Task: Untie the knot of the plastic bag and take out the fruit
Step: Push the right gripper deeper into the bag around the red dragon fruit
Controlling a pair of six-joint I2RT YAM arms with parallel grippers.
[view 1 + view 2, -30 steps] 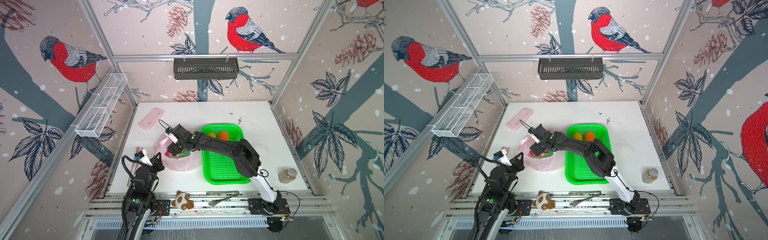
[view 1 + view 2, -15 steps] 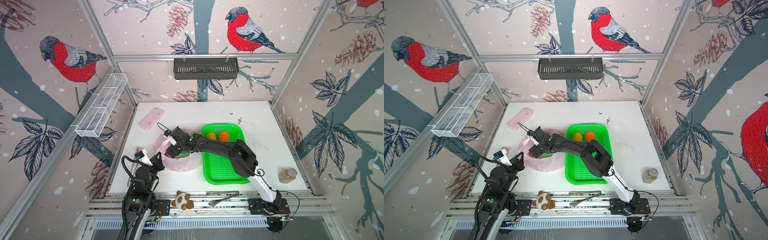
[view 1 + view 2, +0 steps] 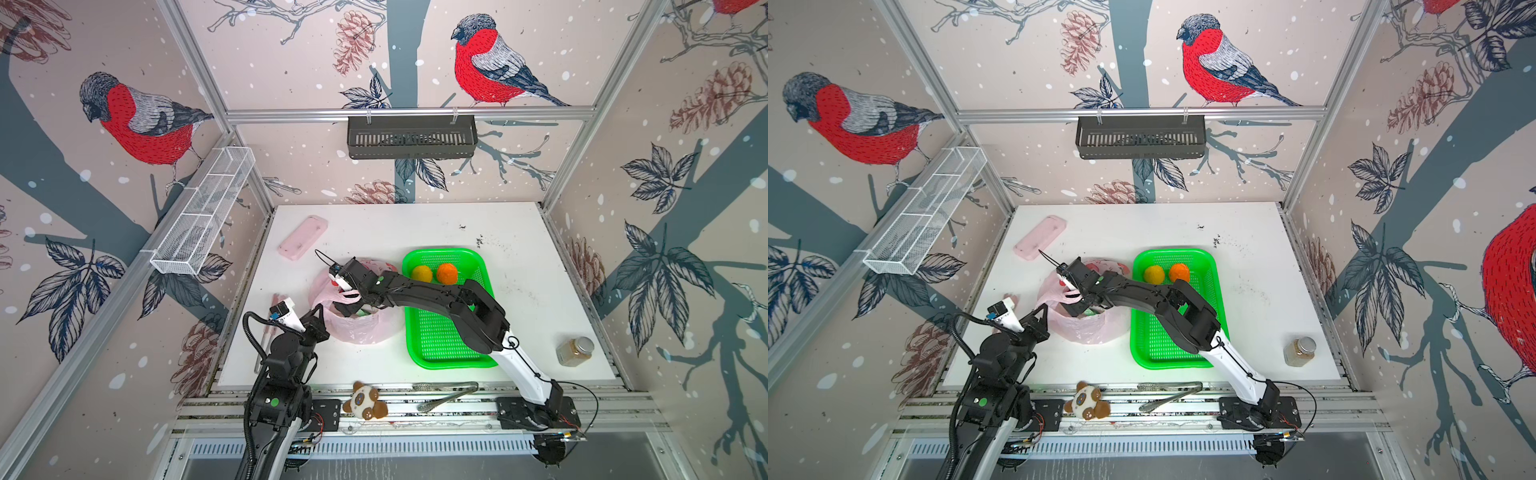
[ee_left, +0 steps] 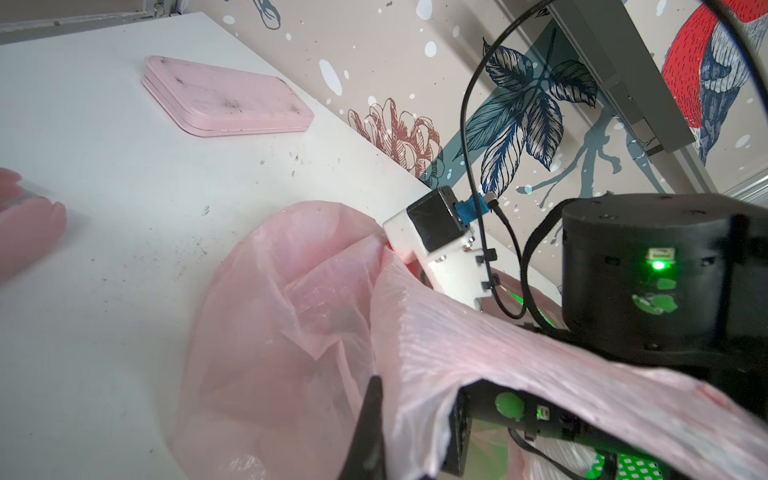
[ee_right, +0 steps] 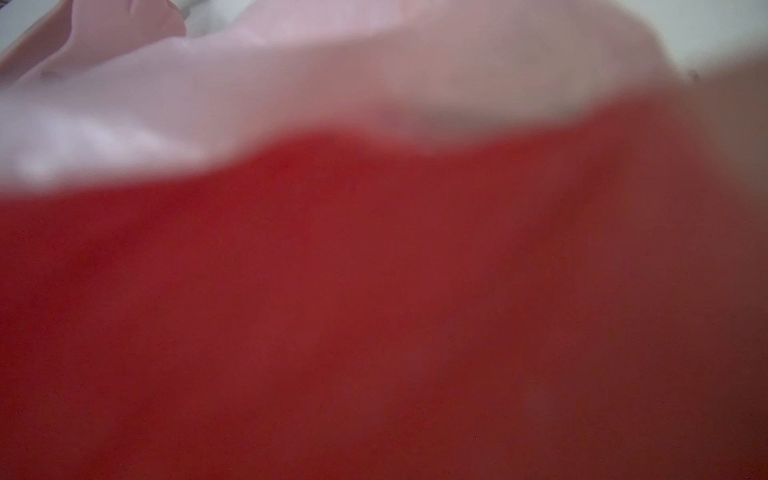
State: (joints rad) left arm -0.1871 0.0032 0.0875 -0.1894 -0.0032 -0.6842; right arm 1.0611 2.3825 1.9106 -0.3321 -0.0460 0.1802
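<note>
**Top views: reaching into the opened plastic bag (image 3: 365, 332) with the right gripper (image 3: 347, 309)**

Stretching the right arm (image 3: 436, 297) across the middle in both top views and sinking its gripper into the bag's mouth, left of centre on the white table (image 3: 415, 224). Carrying one pale-pink handle loop (image 3: 348, 296) draped over the wrist. Failing to make out the spread of those jaws, with film and the arm's own bulk covering them. Getting nothing sharper from the right wrist view, filled by a blurred red mass (image 5: 374, 311) under pale pink film.

Pinching the bag's near-left rim with the left gripper (image 3: 319, 319), jaws pressed together on the film. Showing, in the left wrist view, one black fingertip (image 4: 372, 399) against the crinkled pink sheet, and that sheet draping over the black body of the right arm.

Sitting already in the green tray (image 3: 440, 345), just right of the bag: the yellow ball (image 3: 422, 273) and the orange ball (image 3: 447, 272), side by side at the far end. Glimpsing a scrap of green inside the bag beside the right gripper, too small to name.

Lying well apart from the bag: a flat pink case (image 3: 303, 238) at the table's far left, a brown-and-white plush toy (image 3: 365, 405) and metal tongs (image 3: 446, 395) on the front rail, a lidded jar (image 3: 575, 352) near the right front corner.
</note>
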